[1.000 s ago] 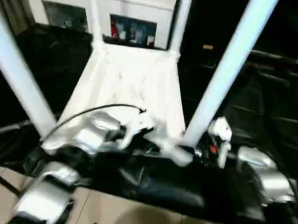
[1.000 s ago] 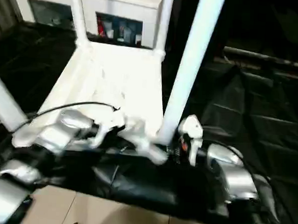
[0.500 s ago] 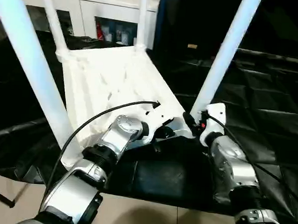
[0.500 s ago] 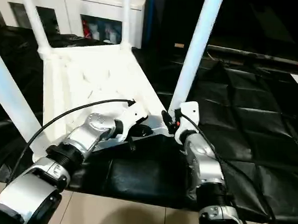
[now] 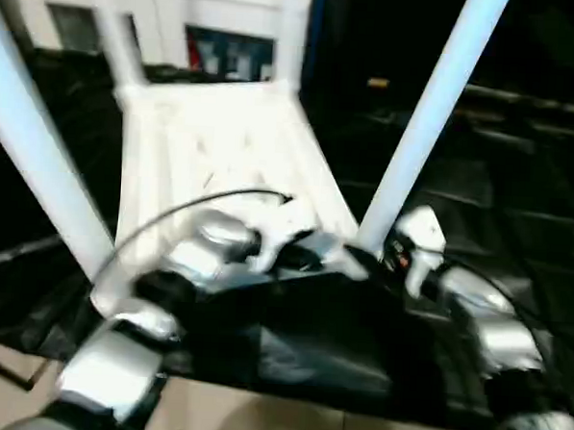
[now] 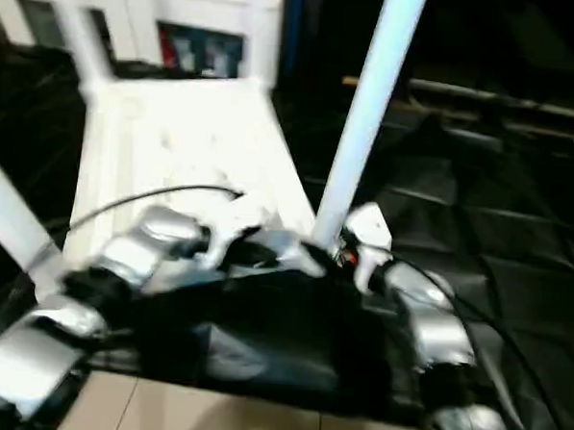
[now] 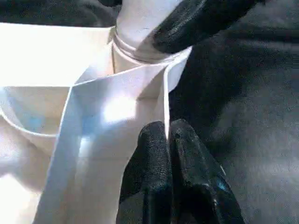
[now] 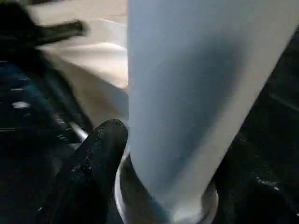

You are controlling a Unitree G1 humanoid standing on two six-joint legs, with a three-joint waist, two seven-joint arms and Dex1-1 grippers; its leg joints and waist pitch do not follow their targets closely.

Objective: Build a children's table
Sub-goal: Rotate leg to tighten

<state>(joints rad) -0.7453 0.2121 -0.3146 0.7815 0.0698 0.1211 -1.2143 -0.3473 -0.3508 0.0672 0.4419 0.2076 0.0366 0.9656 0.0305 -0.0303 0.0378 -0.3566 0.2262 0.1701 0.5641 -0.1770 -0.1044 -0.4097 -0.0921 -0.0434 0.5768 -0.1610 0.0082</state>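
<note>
Stiff, light plastic table [image 5: 214, 144]: left claw [image 7: 168, 140] closed on rim rib; right claw [image 8: 163, 186] astride leg [image 8: 187, 93] base, grip uncertain

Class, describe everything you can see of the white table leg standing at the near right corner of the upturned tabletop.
The near right leg is a long, smooth, white plastic-looking tube. It stands seated in the round corner socket of the upturned tabletop, leaning slightly to the right as it rises. The right gripper straddles its base, one black finger beside it. The left gripper pinches a thin tabletop rib nearby.

Legs [image 5: 428, 126] upright on tabletop [image 5: 223, 144] (inverted)
</note>
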